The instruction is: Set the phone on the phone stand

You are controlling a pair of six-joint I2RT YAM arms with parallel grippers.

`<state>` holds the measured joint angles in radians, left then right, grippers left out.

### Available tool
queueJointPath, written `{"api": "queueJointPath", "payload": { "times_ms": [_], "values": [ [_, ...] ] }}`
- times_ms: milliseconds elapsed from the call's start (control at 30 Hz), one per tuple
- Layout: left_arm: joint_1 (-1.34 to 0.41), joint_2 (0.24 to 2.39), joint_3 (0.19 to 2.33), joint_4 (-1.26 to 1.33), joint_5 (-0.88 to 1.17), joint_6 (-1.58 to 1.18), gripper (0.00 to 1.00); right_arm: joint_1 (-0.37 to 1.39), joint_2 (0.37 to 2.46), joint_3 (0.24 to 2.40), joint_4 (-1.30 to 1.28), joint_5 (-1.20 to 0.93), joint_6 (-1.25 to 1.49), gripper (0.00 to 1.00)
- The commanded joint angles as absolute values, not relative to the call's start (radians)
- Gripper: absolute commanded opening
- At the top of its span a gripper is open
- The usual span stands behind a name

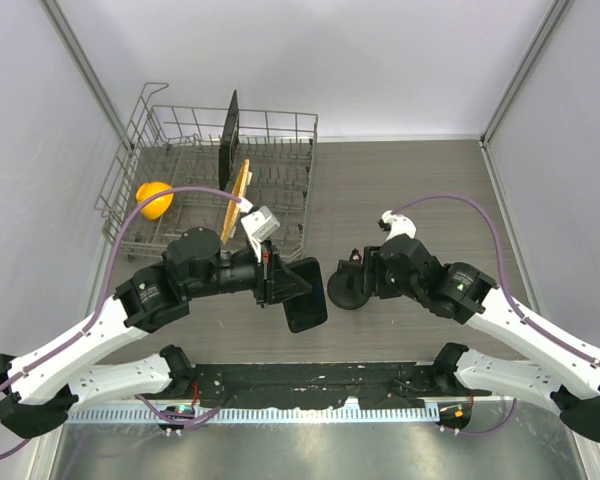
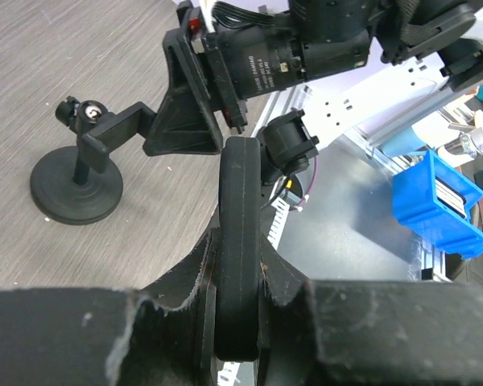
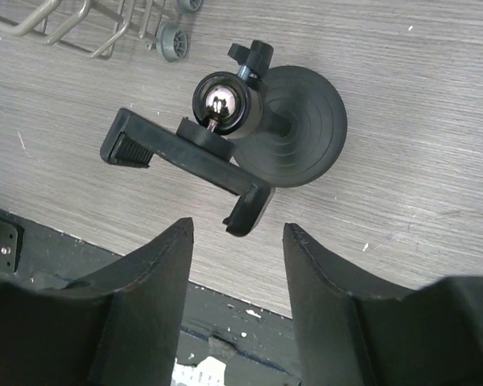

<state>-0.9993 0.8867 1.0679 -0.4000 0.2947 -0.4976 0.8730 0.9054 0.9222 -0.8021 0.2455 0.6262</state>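
Note:
The phone [image 1: 306, 291] is a glossy black slab held tilted above the table in my left gripper [image 1: 283, 284], which is shut on it. In the left wrist view the phone [image 2: 240, 233] stands edge-on between the jaws of the left gripper [image 2: 240, 277]. The phone stand [image 1: 350, 288] sits just right of the phone, on its round disc base [image 3: 302, 121], with a ball joint and a clamp cradle [image 3: 185, 161]. It also shows in the left wrist view [image 2: 75, 177]. My right gripper [image 3: 235, 241] is open and empty, hovering just near of the stand without touching it; it also shows from above [image 1: 368, 272].
A wire dish rack [image 1: 185, 150] stands at the back left with an upright black square plate [image 1: 228, 135], a yellow plate [image 1: 239, 190] and an orange object [image 1: 154, 198]. A blue bin [image 2: 443, 201] lies off the table beyond the front rail [image 1: 300, 385].

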Motion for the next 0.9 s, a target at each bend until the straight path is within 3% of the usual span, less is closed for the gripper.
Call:
{"api": "queueJointPath", "payload": {
  "times_ms": [0, 133, 500, 667, 767, 867],
  "values": [
    [-1.0, 0.851, 1.057, -0.256, 0.363, -0.519, 0.0, 0.874, 0.905, 0.92, -0.727, 0.301, 0.598, 0.51],
    [-0.999, 0.868, 1.054, -0.238, 0.425, -0.505, 0.0, 0.873, 0.914, 0.917, -0.715, 0.317, 0.577, 0.39],
    [-1.0, 0.928, 1.066, -0.201, 0.486, -0.42, 0.0, 0.873, 0.943, 0.925, -0.698, 0.334, 0.491, 0.31],
    [-0.999, 0.957, 1.08, -0.193, 0.457, -0.371, 0.0, 0.873, 0.954, 0.917, -0.684, 0.359, 0.457, 0.21],
    [-0.999, 0.959, 1.065, -0.146, 0.462, -0.353, 0.0, 0.873, 0.945, 0.901, -0.667, 0.339, 0.436, 0.14],
    [-0.999, 0.957, 1.036, -0.066, 0.474, -0.333, 0.0, 0.873, 0.942, 0.899, -0.667, 0.339, 0.411, 0.01]
  ]
}}
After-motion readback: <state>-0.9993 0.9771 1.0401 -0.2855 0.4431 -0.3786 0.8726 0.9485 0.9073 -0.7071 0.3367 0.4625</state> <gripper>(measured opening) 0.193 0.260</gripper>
